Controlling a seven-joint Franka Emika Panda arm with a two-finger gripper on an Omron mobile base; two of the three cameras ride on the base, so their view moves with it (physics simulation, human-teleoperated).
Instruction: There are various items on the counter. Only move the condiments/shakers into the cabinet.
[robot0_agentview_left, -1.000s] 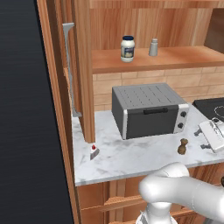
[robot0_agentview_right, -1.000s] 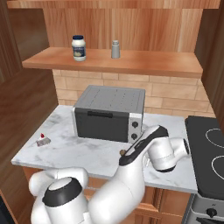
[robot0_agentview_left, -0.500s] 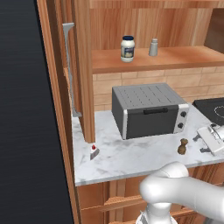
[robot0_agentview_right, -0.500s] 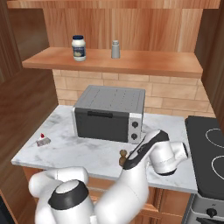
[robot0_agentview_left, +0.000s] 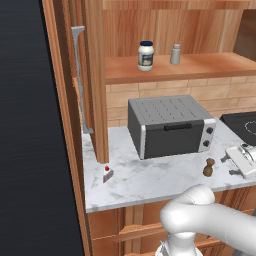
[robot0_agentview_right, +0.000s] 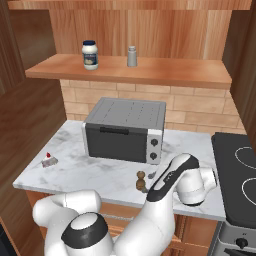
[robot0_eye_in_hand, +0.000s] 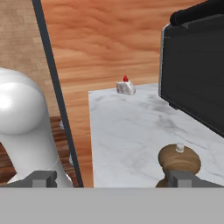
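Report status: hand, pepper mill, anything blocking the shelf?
Hand open, low beside the pepper mill on the counter. Jar and shaker on the cabinet shelf. Toaster oven under shelf.

Base cams behind arm L/R share counter (robot0_agentview_left: 150, 180); hand cam low, near pepper mill (robot0_eye_in_hand: 178, 164).

A blue-lidded white jar (robot0_agentview_right: 90, 54) and a small grey shaker (robot0_agentview_right: 132, 56) stand on the wooden cabinet shelf (robot0_agentview_right: 165, 74); a brown wooden pepper mill (robot0_agentview_right: 141, 181) stands on the marbled counter (robot0_agentview_right: 85, 175) before the dark grey toaster oven (robot0_agentview_right: 123, 130).
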